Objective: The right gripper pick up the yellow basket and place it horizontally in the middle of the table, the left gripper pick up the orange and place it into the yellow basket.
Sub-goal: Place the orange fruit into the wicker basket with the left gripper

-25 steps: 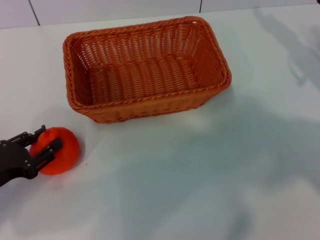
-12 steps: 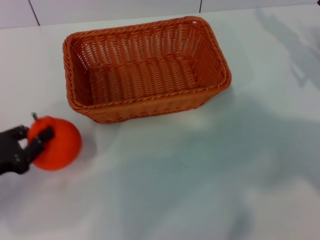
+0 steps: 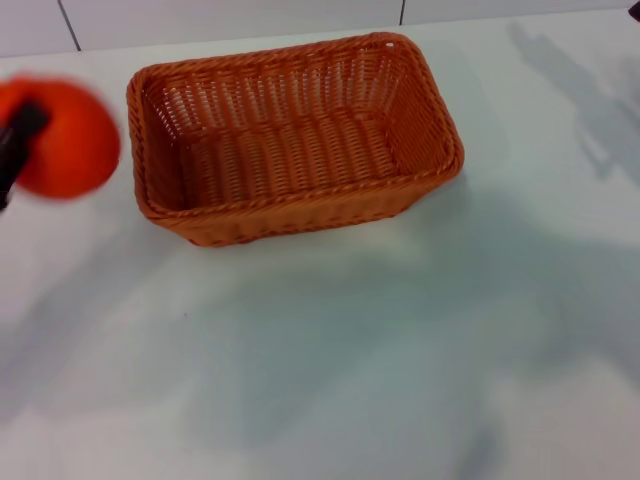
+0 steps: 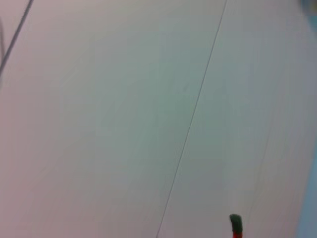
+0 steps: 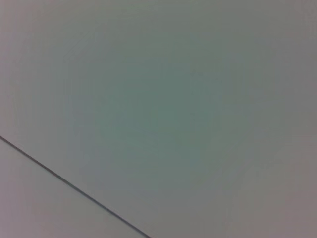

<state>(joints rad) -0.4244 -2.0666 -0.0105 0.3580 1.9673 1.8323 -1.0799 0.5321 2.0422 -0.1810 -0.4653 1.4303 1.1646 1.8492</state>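
Note:
The orange (image 3: 62,137) is in the air at the far left of the head view, left of the basket and above the table. My left gripper (image 3: 18,140) is shut on it; only one black finger shows at the picture's edge. The orange's dark stem tip (image 4: 236,223) shows in the left wrist view. The basket (image 3: 290,150), orange-brown wicker, lies lengthwise across the middle back of the white table (image 3: 350,350) and holds nothing. My right gripper is out of view; its wrist view shows only a plain pale surface with a thin dark line.
A small dark sliver (image 3: 634,8) shows at the top right corner of the head view. Soft arm shadows fall on the table's right and front. A tiled wall edge runs along the table's far side.
My left gripper has lifted the orange off the table, from the front left up to beside the basket's left end. The basket has not moved.

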